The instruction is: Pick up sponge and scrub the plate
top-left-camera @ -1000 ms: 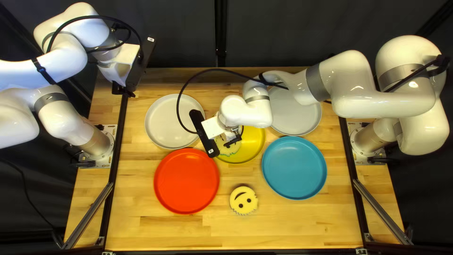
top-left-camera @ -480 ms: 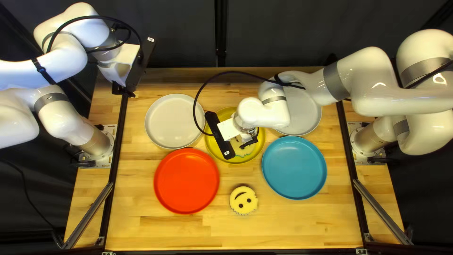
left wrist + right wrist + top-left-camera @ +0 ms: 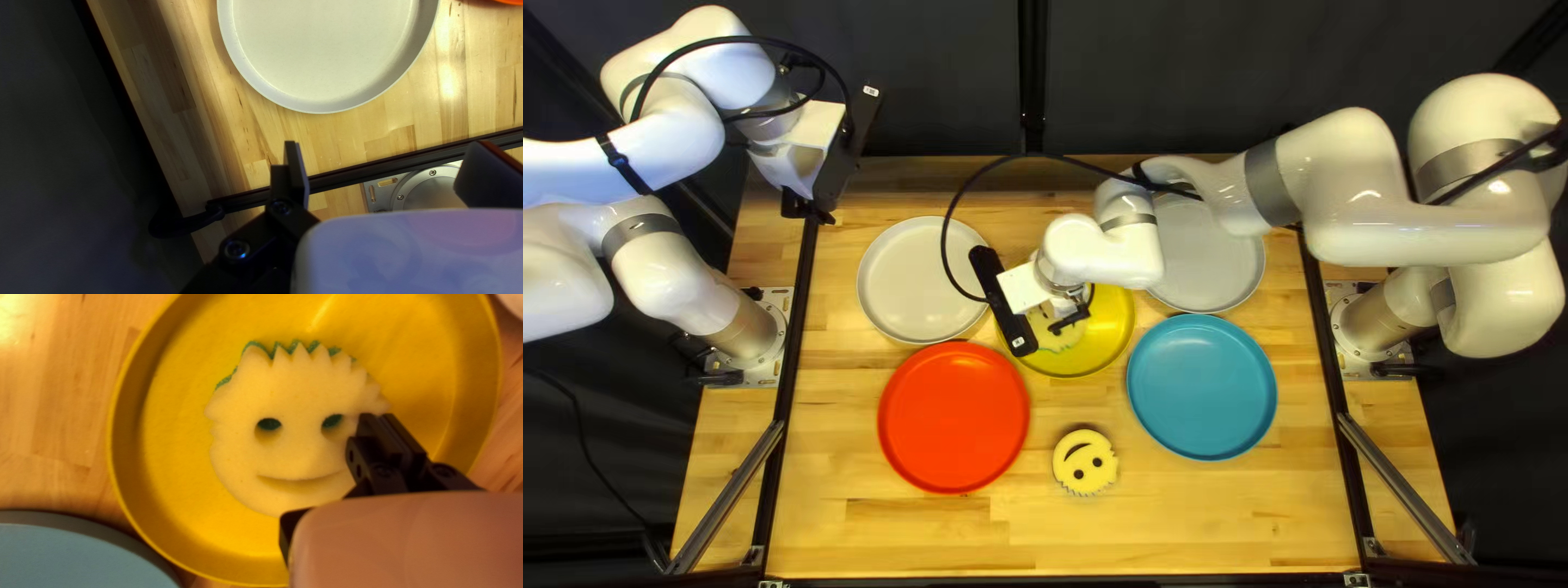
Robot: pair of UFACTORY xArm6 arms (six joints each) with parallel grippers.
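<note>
In the top left view, my right gripper (image 3: 1064,322) is low over a yellow sponge (image 3: 1054,330) lying in the yellow plate (image 3: 1113,327). The right wrist view shows my right gripper (image 3: 381,427) shut, its fingers together over one side of the face-shaped sponge (image 3: 294,403); they hide that edge, and whether they press on it I cannot tell. Green shows under the sponge's spiky edge, inside the yellow plate (image 3: 163,457). My left gripper (image 3: 810,207), beyond the table's far left corner region, is open in its wrist view (image 3: 387,158), holding nothing.
A second smiley sponge (image 3: 1085,462) lies on the wood between the red plate (image 3: 953,417) and blue plate (image 3: 1201,387). A pale plate (image 3: 915,280) and a grey plate (image 3: 1214,261) stand either side of the yellow one. A rail (image 3: 348,174) crosses below my left gripper.
My right gripper and the sponge moved right across the yellow plate, then back left to the present place. The plate and my left arm stayed still.
</note>
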